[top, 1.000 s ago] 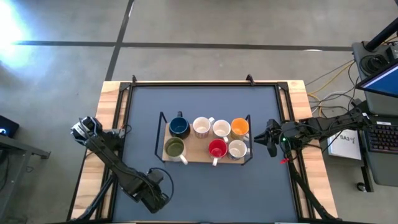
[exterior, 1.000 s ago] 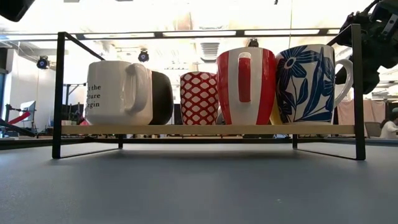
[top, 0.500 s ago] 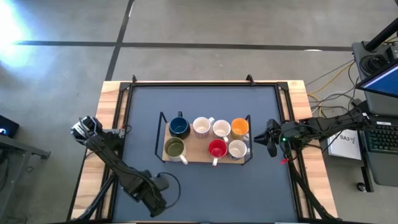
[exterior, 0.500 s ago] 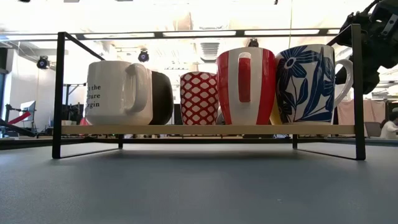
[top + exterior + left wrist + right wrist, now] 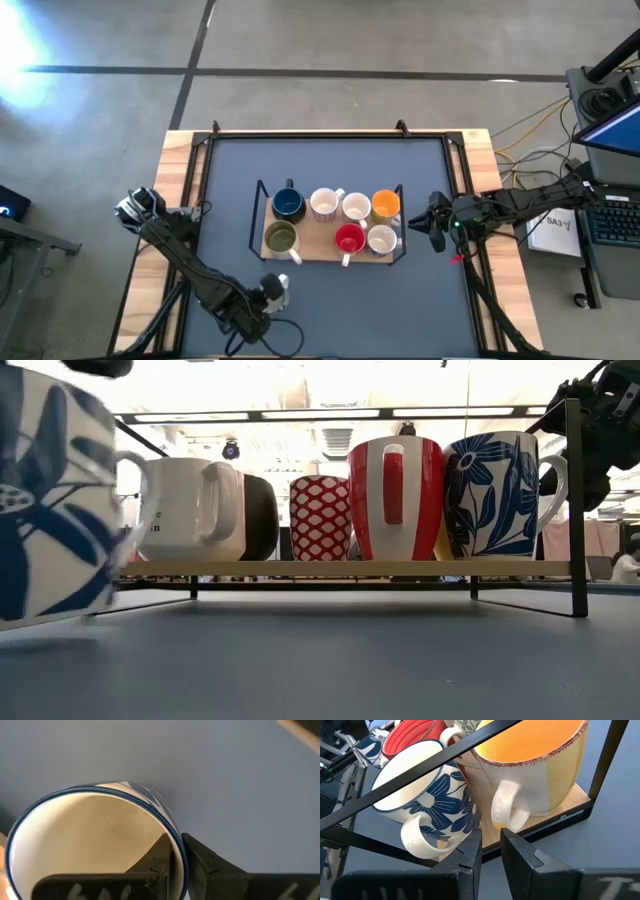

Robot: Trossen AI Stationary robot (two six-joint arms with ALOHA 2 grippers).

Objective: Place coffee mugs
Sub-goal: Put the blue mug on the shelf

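Observation:
A white mug with blue flowers (image 5: 50, 500) stands tilted near the table's front left, its handle (image 5: 128, 500) toward the rack. My left gripper (image 5: 262, 297) is shut on it from above; the mug (image 5: 277, 284) peeks out beside the gripper. Several coffee mugs stand upright on the wooden board of a black wire rack (image 5: 315, 247) at the table's middle: dark blue (image 5: 288, 204), orange (image 5: 386, 206), olive (image 5: 280, 238), red (image 5: 349, 239) and white ones. My right gripper (image 5: 432, 222) waits at the rack's right end, its fingers a little apart with nothing between them. My left gripper pinches the mug's wall at the blue rim (image 5: 169, 820), one finger (image 5: 160, 857) inside the mug and one (image 5: 200, 862) outside. The fingers come steeply from above. The mug sits tilted in the hold; whether its base touches the table cannot be told.
Bare dark tabletop (image 5: 390, 310) lies in front of the rack and to both sides of it. Wooden side boards (image 5: 178, 180) frame the table. Cables, a keyboard and a laptop (image 5: 610, 140) stand off the table's right side.
My left gripper has turned about its own axis while staying near the table's front left. The blue-flowered mug, unseen before in the low view, now fills that view's left side, tilted, and shows white beside the gripper in the high view.

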